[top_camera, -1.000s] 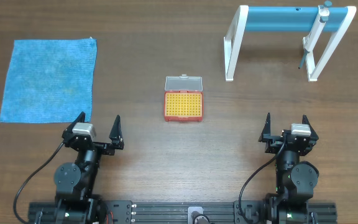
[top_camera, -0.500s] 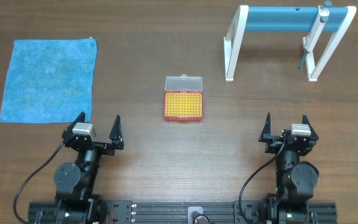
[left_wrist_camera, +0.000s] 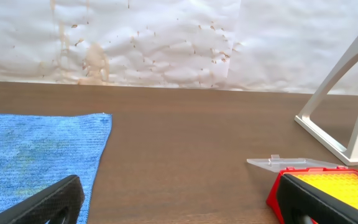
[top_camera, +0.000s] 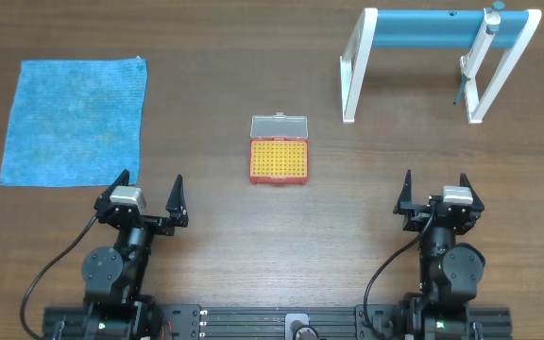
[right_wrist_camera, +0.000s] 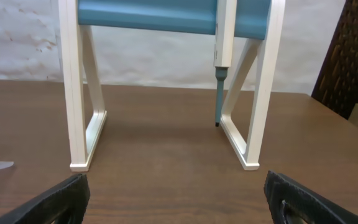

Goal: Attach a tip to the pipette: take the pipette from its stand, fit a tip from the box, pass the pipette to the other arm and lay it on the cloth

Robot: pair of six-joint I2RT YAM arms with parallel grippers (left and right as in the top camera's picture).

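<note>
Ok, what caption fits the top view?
Ready to start: left gripper and right gripper open, pipette on its stand, tip box open mid-table, blue cloth at left.

One cloth (top_camera: 74,123). One box (top_camera: 279,179) with one clear lid, holding a grid of yellow tips (top_camera: 279,159) too small to count, perhaps several dozen. One stand (top_camera: 423,28), with one pipette (top_camera: 475,57) on it. Two arms with two grippers: the left gripper (top_camera: 151,178) and the right gripper (top_camera: 434,177), two fingers each. One table (top_camera: 348,236).

light: bright, even (diffuse) | shadows: soft, faint under stand (right_wrist_camera: 76,93) | table (right_wrist_camera: 166,183): mild sheen
</note>
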